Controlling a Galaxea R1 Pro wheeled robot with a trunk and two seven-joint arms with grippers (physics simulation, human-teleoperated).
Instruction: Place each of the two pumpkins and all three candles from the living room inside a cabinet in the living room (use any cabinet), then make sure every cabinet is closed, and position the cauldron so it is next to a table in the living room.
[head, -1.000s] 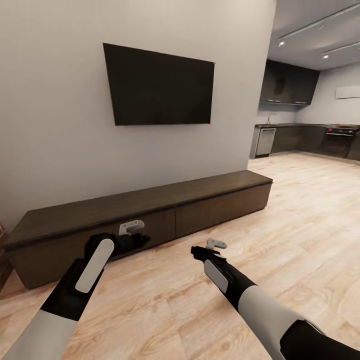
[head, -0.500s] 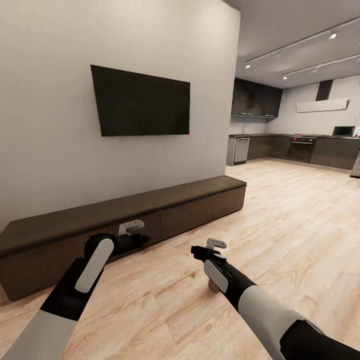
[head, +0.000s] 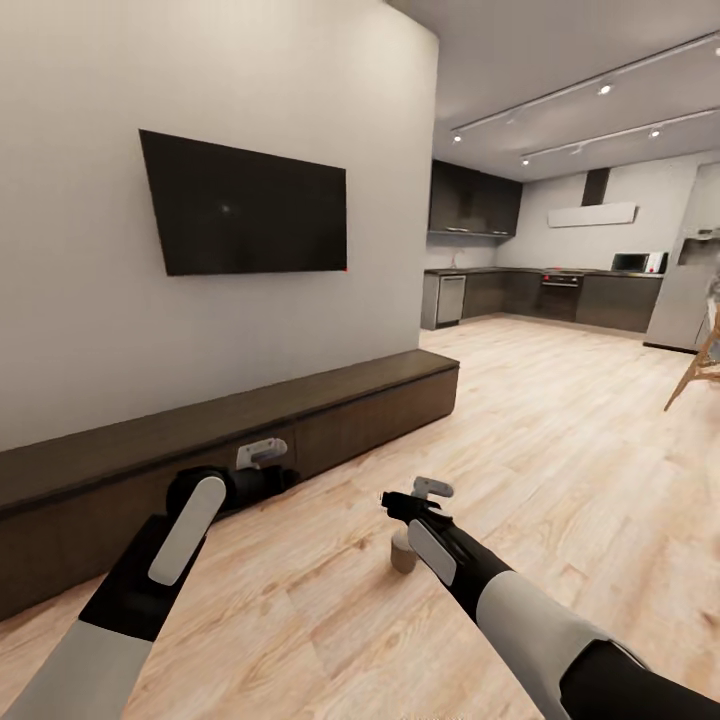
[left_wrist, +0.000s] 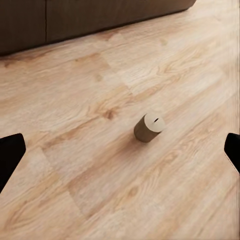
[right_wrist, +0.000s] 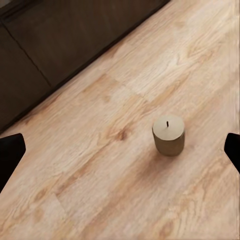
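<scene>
Standing upright on the wooden floor (head: 560, 440), a single candle (head: 402, 551) is showing just beside the right gripper (head: 432, 489), a little under and behind it in the head view, partly hidden by the right forearm. Seen from the right wrist, the candle (right_wrist: 168, 135) is sitting free on the planks between and ahead of the dark fingertips (right_wrist: 10, 152), nothing touching it; these are standing wide apart, so this pincer is released and empty. From the left wrist the same candle (left_wrist: 148, 127) is lying further ahead of the left gripper (head: 262, 453), whose two tips (left_wrist: 9, 155) are likewise spread apart and holding nothing. Beyond both pincers the long dark cabinet (head: 300, 420) is running along the wall with its fronts flush, closer to the left gripper than to the right. Above it a black television (head: 245, 205) is hanging, and a kitchen (head: 540, 290) is opening up far past the right gripper.
</scene>
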